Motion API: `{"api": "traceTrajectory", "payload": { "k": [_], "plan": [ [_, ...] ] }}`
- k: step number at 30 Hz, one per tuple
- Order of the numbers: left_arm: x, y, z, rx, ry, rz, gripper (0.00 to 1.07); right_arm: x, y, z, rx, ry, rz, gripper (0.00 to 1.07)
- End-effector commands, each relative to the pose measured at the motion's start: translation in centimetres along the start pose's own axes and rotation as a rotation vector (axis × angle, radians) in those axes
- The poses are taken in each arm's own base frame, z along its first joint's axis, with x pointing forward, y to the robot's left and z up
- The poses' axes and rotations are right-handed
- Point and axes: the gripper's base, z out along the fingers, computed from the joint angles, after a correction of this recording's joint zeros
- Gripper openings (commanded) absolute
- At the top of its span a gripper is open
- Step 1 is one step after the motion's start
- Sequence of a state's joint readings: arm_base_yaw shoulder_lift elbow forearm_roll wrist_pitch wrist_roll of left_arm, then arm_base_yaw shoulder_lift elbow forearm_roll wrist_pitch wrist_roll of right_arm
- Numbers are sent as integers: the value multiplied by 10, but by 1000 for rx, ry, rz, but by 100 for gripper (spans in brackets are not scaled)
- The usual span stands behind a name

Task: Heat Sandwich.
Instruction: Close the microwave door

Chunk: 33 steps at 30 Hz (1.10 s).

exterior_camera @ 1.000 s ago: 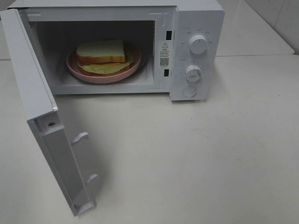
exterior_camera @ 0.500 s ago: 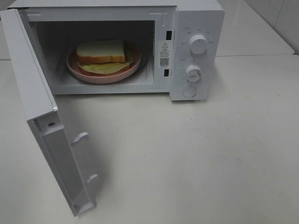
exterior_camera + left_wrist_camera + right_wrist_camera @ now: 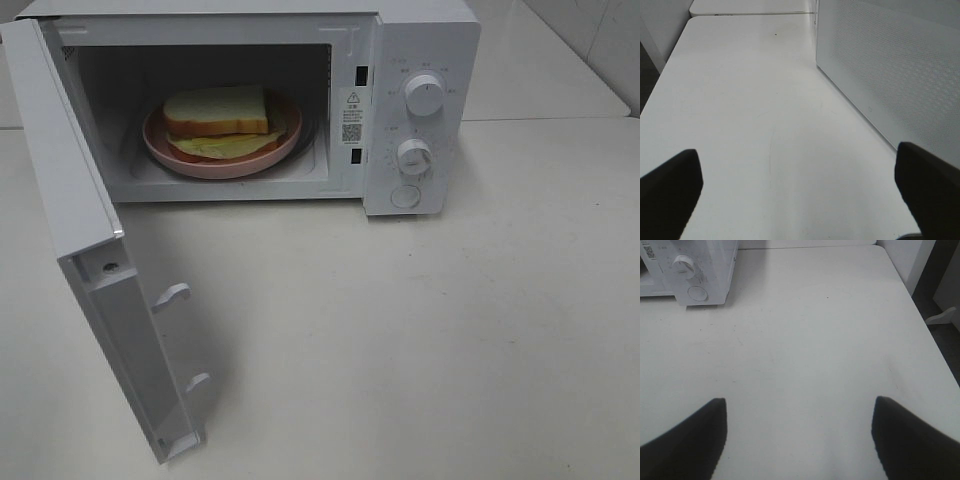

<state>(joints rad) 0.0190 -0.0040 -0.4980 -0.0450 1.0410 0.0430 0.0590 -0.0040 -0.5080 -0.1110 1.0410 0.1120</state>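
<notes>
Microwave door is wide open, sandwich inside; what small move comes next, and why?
Probably swing the left gripper against the outer face of the white microwave door to push it shut. The white-bread sandwich already sits on the round pink plate inside, the door stands wide open, and that gripper is open, empty, beside it.

The white table carries a white microwave, door open.
</notes>
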Motion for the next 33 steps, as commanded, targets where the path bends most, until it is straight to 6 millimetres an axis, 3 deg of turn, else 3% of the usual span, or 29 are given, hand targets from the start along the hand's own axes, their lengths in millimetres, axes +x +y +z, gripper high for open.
{"api": "traceTrajectory", "payload": {
  "k": [1,33],
  "plan": [
    [2,0,-3,4,-25,-3,101,2,-1,-3,6,-28,1,76],
    [2,0,-3,4,-25,-3,101,2,-1,-3,7,-28,2,76]
  ]
}}
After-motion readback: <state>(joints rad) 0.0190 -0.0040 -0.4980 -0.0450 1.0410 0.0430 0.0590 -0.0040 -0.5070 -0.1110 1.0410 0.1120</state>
